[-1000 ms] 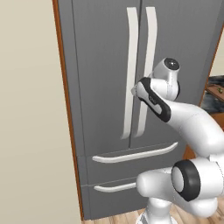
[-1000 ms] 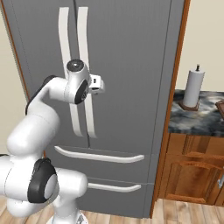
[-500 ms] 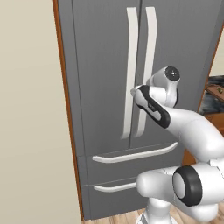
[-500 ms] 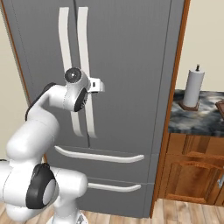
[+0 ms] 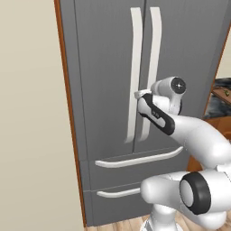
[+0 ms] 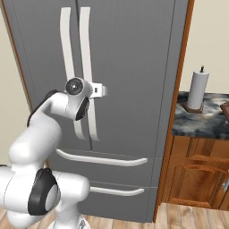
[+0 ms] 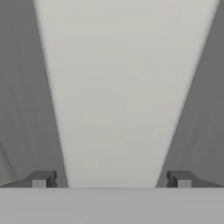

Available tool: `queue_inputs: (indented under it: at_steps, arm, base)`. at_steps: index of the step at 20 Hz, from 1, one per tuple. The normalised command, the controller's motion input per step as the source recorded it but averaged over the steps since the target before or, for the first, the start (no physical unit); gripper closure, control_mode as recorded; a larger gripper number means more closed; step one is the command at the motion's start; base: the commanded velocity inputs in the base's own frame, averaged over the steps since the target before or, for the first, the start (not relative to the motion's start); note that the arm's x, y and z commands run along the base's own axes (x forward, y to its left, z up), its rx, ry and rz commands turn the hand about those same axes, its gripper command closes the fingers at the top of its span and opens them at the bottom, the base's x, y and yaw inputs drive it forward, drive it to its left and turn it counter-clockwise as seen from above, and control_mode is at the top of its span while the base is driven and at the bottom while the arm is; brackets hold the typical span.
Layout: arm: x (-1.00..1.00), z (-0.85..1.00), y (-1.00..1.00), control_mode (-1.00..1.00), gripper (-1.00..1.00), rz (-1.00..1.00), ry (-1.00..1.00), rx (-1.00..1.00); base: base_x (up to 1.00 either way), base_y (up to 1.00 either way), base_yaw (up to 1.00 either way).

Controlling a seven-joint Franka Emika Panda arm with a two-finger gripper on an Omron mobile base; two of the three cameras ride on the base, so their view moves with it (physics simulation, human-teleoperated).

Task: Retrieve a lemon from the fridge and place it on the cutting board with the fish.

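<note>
A tall grey fridge [image 5: 108, 90] stands shut, its two upper doors meeting at a centre seam with a long white curved handle on each side. Two drawers below have white bar handles. The white robot arm reaches up from the base so that its gripper [image 7: 111, 179] sits right at the right door's handle [image 6: 89, 67], likely because that door must be pulled open before anything inside can be reached. In the hand view the pale handle runs straight up between the two dark fingertips [image 7: 41, 178], which stand wide apart on either side of it and have not clamped on it.

To the right of the fridge, a marble counter [image 6: 197, 125] over wooden cabinets carries a paper towel roll [image 6: 197, 89].

The lemon is presumably behind the closed doors and cannot be seen. A reddish-brown corner at the far right edge of the counter may be the cutting board [image 6: 225, 108], but it is cut off; no fish can be made out.
</note>
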Motion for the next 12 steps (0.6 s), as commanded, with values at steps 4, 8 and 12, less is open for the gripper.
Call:
queue_inputs:
  at_steps: [4,8,12]
  arm:
    - [0.42,-0.01,-0.11,-1.00,1.00,0.06,0.00,0.01]
    - [0.16,0.00,-0.04,-1.00,1.00,0.03,0.00,0.00]
    - [-0.01,0.15,0.00,-1.00,1.00,0.00,0.07,0.00]
  base:
    - [0.00,0.00,0.00]
    - [0.00,0.00,0.00]
    - [0.00,0.00,0.00]
